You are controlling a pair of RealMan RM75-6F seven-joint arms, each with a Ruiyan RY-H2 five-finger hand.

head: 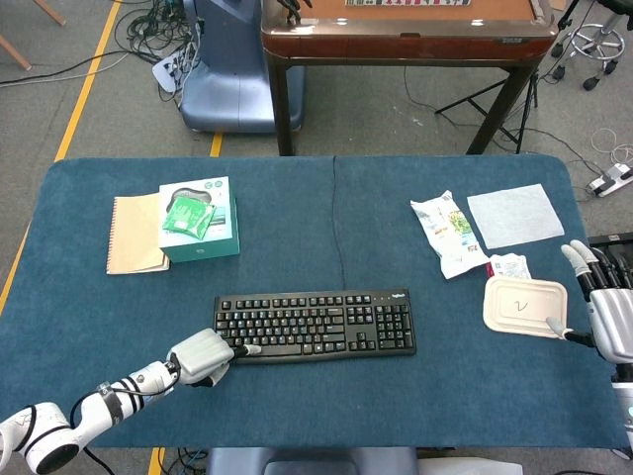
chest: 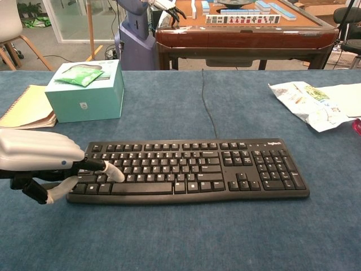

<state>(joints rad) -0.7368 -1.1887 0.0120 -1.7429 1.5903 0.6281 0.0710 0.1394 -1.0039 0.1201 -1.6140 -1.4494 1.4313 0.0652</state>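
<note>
A black keyboard [head: 315,325] [chest: 192,169] lies at the middle front of the blue table, its cable running to the far edge. My left hand [head: 205,357] [chest: 39,158] sits at the keyboard's front left corner, one finger stretched out over the lower left keys and the others curled in; it holds nothing. My right hand [head: 603,317] hangs at the table's right edge with its fingers apart, its thumb beside a white lidded container [head: 525,306]. The chest view does not show the right hand.
A teal box [head: 199,220] [chest: 86,90] with a green packet on top stands at the back left beside a tan notebook [head: 136,234] [chest: 31,107]. A snack bag [head: 447,233] [chest: 304,101] and a white cloth [head: 514,215] lie at the back right. A wooden table [head: 406,30] stands beyond.
</note>
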